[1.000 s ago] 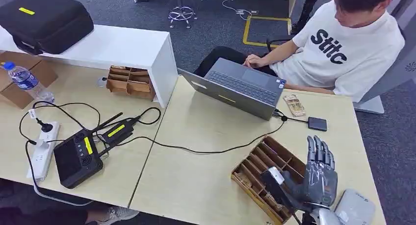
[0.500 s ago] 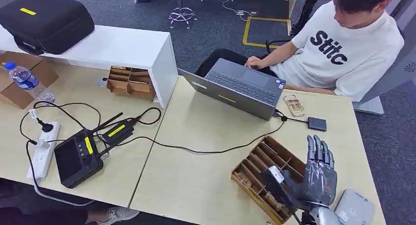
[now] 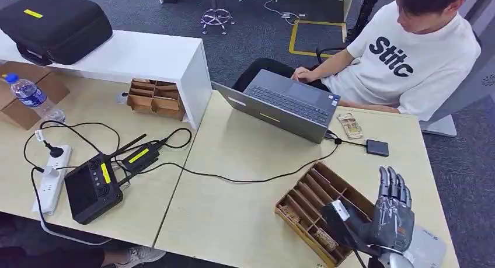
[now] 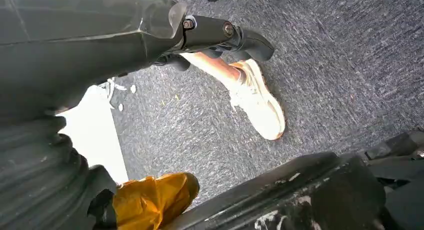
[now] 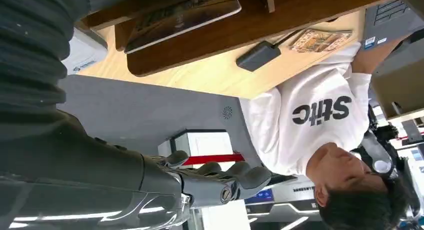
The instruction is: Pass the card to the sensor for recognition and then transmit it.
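- The right hand (image 3: 390, 212) is up over the near right corner of the tabletop (image 3: 245, 215), fingers straight and pointing away from the robot, and it isn't holding a card.
- The right wrist camera has a small white label near its top end and sits tilted, partly over the wooden divided tray (image 3: 318, 206) just left of the hand.
- Right behind and under the hand there's a flat grey sensor box (image 3: 427, 250) lying on the tabletop corner. The hand overlaps its edge in the head view.
- From the right wrist camera the card (image 5: 182, 14) looks like a thin slab next to the tray's wooden wall.
- The left hand (image 4: 100, 34) hangs down by the carpet, and I can't tell whether its fingers are spread or curled.
- A person in a white shirt (image 3: 408, 58) sits at the far side by a grey laptop (image 3: 286, 104), looking down.
- A small black box (image 3: 377, 147) lies near the laptop, with a cable running across the tabletop.
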Tool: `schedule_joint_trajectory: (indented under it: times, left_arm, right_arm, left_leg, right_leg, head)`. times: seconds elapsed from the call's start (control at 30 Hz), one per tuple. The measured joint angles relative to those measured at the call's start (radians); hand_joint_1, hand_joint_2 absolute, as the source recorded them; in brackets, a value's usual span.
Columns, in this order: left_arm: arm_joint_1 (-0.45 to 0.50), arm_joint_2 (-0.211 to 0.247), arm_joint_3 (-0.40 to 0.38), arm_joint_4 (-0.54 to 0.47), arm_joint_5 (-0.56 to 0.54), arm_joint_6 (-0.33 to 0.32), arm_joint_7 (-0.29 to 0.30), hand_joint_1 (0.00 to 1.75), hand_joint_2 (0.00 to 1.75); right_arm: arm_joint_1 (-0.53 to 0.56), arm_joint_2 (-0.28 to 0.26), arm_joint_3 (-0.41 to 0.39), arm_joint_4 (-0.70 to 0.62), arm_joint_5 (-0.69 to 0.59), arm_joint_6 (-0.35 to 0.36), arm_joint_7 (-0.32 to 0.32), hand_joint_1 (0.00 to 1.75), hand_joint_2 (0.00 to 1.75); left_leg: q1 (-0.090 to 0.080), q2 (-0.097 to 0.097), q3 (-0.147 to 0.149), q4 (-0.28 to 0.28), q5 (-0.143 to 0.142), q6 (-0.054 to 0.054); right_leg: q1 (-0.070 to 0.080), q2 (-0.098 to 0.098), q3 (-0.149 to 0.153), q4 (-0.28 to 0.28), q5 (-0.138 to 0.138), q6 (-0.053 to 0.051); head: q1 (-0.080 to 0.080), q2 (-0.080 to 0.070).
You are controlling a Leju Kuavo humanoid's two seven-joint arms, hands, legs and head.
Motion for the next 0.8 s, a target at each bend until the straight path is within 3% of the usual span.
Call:
schedule_joint_trajectory:
  times: [0.33,0.37,0.4,0.8]
  left_arm:
    - [0.000,0.000,0.000,0.000,0.000,0.000,0.000,0.00,1.75]
    - [0.000,0.000,0.000,0.000,0.000,0.000,0.000,0.00,1.75]
    - [0.000,0.000,0.000,0.000,0.000,0.000,0.000,0.00,1.75]
    - [0.000,0.000,0.000,0.000,0.000,0.001,0.000,0.00,1.75]
  right_arm:
    - [0.009,0.015,-0.020,-0.008,0.013,0.004,-0.022,0.02,1.75]
    - [0.009,0.017,-0.021,-0.008,0.015,0.004,-0.024,1.33,1.75]
    - [0.009,0.018,-0.023,-0.008,0.016,0.005,-0.026,1.47,1.75]
    - [0.020,0.030,-0.026,-0.008,0.024,0.005,-0.034,1.33,1.75]
  left_leg:
    - [0.000,0.000,0.000,0.000,0.000,0.000]
    - [0.000,0.000,0.000,0.000,0.000,0.000]
    - [0.000,0.000,0.000,0.000,0.000,0.000]
    - [0.000,0.000,0.000,0.000,0.000,0.000]
  right_leg:
    - [0.000,0.000,0.000,0.000,0.000,0.000]
    - [0.000,0.000,0.000,0.000,0.000,0.000]
    - [0.000,0.000,0.000,0.000,0.000,0.000]
    - [0.000,0.000,0.000,0.000,0.000,0.000]
  head:
    - [0.000,0.000]
    - [0.000,0.000]
    - [0.000,0.000]
    - [0.000,0.000]
